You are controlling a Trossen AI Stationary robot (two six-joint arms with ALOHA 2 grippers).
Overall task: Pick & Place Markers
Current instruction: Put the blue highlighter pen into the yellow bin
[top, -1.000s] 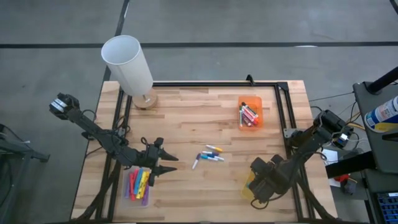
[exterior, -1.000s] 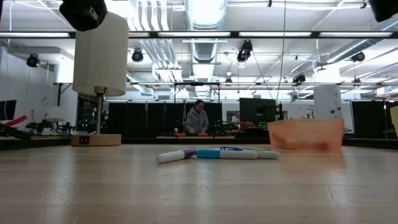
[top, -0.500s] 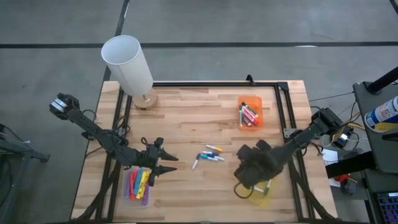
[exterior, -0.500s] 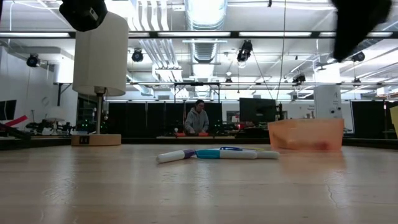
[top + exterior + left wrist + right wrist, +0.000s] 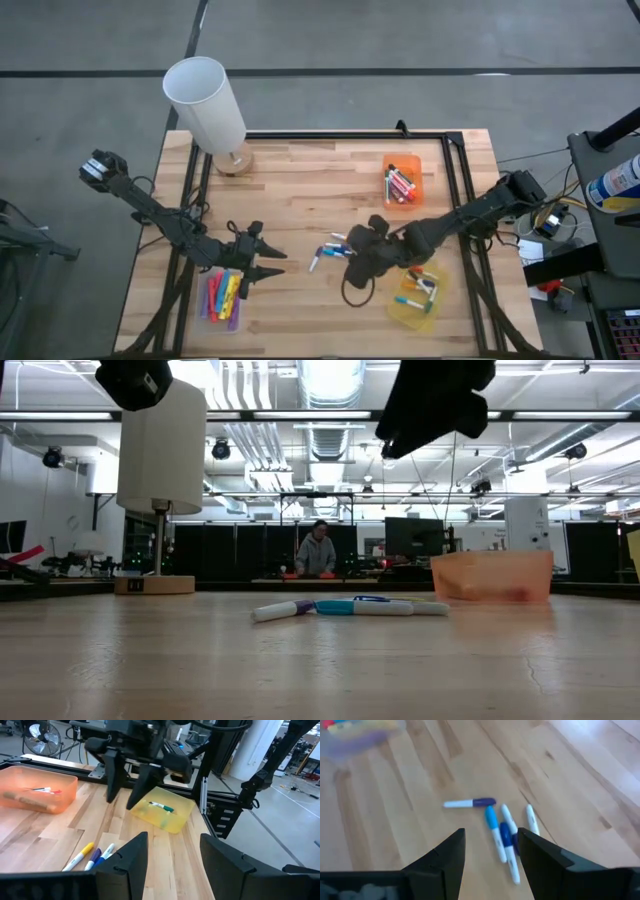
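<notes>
- Wooden table (image 5: 300,180) holds your loose markers (image 5: 335,250) mid-table; right gripper (image 5: 362,252) hangs above them, fingers spread, probably empty.
- Left gripper (image 5: 268,262) waits, released.
- Next: descend, clamp one.

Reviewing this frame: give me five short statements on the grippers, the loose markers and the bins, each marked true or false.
1. The right gripper hangs open above the loose markers in the middle of the table. True.
2. The right gripper holds a marker. False: nothing is between its fingers.
3. The left gripper is shut on a pink marker. False: it is open and empty, beside the clear bin.
4. The orange bin has markers in it. True.
5. The yellow bin is empty. False: several markers lie in it.
</notes>
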